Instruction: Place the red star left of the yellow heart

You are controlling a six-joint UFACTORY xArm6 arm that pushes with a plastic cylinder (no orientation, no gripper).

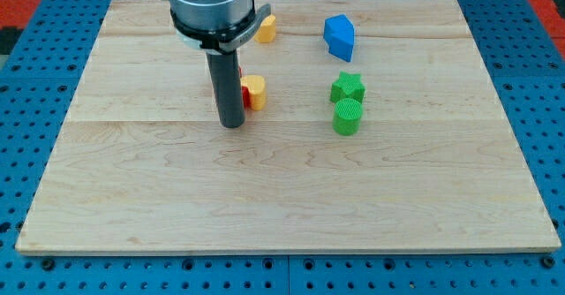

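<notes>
My tip (232, 124) rests on the board left of centre. The rod stands in front of the red blocks and hides most of them. A thin strip of red (244, 94) shows between the rod and the yellow heart (255, 90). It touches the heart's left side. I cannot tell whether that strip is the red star or the red cylinder. The heart lies just right of and slightly above my tip.
A yellow hexagon block (265, 27) lies near the view's top, partly behind the arm. A blue block (339, 36) is at the top right. A green star (348, 87) sits just above a green cylinder (347, 117), right of the heart.
</notes>
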